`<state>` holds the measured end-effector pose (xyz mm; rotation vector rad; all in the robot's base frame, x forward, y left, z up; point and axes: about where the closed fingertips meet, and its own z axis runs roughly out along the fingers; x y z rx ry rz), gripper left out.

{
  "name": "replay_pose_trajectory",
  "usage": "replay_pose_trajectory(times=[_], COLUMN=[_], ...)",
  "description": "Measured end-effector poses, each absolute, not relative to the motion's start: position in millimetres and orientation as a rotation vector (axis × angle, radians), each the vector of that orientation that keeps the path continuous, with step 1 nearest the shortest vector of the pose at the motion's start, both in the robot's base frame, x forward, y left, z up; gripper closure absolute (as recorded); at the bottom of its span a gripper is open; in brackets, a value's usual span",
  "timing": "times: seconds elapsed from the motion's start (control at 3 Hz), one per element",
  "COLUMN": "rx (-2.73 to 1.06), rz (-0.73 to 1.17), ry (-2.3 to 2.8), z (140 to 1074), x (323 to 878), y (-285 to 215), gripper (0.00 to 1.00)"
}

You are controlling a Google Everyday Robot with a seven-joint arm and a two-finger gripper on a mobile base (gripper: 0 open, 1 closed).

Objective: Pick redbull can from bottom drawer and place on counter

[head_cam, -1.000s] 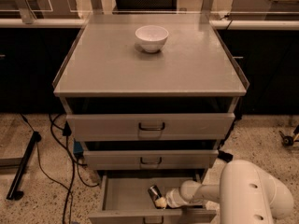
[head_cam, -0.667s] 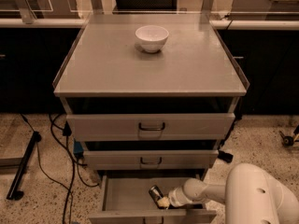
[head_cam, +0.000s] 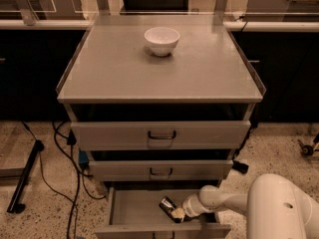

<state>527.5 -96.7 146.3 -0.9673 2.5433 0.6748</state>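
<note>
Redbull can [head_cam: 167, 204]: lies right of centre in bottom drawer [head_cam: 132, 210], at pincer [head_cam: 177, 213] tip, long axis slanting up-left from it; cannot tell whether clenched.

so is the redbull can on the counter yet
No, the redbull can lies in the bottom drawer by the gripper; the counter holds a white bowl.

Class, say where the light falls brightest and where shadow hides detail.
Camera view: the counter is brightly, evenly lit, the bowl casting a soft shadow; the gap beneath the counter is black; the bottom drawer is dim, with the claw by the can.
</note>
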Motion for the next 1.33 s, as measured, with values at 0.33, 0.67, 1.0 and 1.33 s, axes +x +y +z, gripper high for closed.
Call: replay_pose_trajectory(times=[0.33, 0.67, 1.0, 1.33], rx=[-1.035, -1.104, -1.152, -1.2], rz=[0.628, 0.578, 0.538, 0.451], ry=[2.522, 2.507, 2.494, 2.482], z=[150.5, 147.0, 142.7, 135.0], x=[528.0, 527.9, 528.1, 525.3], y=[-101.6, -106.2, -109.2, -112.3], gripper=[1.0, 1.0, 1.0, 1.0])
